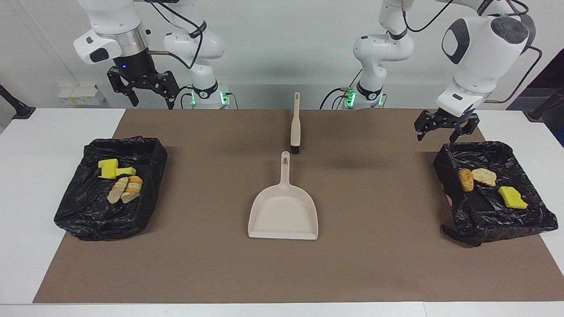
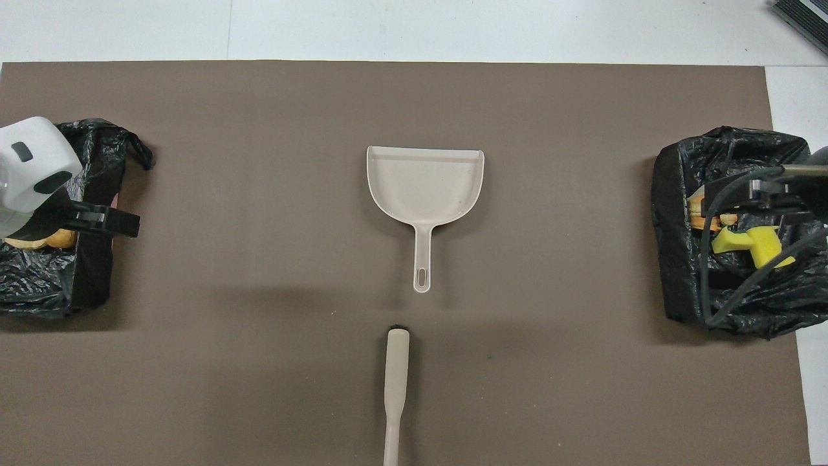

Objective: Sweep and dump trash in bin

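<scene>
The trash lies in two black-bagged bins. The bin (image 1: pixel 79 220) at the right arm's end holds yellow sponge pieces (image 1: pixel 115 169) and cream bread-like chunks (image 1: pixel 125 189). The bin (image 1: pixel 484 224) at the left arm's end holds an orange-brown lump (image 1: pixel 465 179), a cream chunk (image 1: pixel 484 176) and a yellow sponge (image 1: pixel 512 197). My left gripper (image 1: pixel 445 132) hangs open and empty over that bin's inner edge. My right gripper (image 1: pixel 152 99) waits high up, open and empty, over the bin at its own end.
A beige dustpan (image 1: pixel 284 211) lies in the middle of the brown mat (image 1: pixel 379 264), handle toward the robots. A beige hand brush (image 1: pixel 295 125) lies just nearer to the robots, in line with the handle. White table borders the mat.
</scene>
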Robot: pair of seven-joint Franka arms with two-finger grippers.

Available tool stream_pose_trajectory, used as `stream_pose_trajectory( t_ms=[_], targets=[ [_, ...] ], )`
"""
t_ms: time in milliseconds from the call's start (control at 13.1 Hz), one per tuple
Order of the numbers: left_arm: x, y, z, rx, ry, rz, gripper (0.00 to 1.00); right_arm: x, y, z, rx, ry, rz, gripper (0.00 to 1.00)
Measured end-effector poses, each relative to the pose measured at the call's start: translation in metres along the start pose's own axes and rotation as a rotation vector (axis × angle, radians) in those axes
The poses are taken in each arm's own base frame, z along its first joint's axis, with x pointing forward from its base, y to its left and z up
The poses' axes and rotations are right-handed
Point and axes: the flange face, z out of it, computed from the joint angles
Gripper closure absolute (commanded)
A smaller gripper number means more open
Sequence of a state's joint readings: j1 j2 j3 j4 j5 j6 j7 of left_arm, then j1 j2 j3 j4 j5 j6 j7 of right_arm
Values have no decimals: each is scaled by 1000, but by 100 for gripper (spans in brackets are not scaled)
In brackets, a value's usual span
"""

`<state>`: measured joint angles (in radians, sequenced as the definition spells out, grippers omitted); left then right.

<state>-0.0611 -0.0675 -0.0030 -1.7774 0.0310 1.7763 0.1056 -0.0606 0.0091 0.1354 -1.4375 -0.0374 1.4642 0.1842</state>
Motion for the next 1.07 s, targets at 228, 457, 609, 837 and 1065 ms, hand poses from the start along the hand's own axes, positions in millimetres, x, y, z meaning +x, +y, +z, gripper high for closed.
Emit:
stream_pose_trajectory(
  t_ms=[228, 457, 609, 837, 1065],
  targets=[
    [-14, -1, -59, 3, 14, -6, 0, 0, 0, 0, 0, 0, 0, 0],
    [-26, 6, -105, 3, 5, 2, 0, 0, 0, 0, 1, 1, 0, 0],
    [-26, 14, -115, -35, 25, -24, 0, 0, 0, 0, 0, 0, 0, 0],
    [-25, 14, -112, -53, 22, -42, 0, 0, 1, 0, 0, 0, 2, 0],
    [-25, 11, -111, -55, 17, -65, 0, 0, 1, 0, 0, 0, 3, 0]
  ],
)
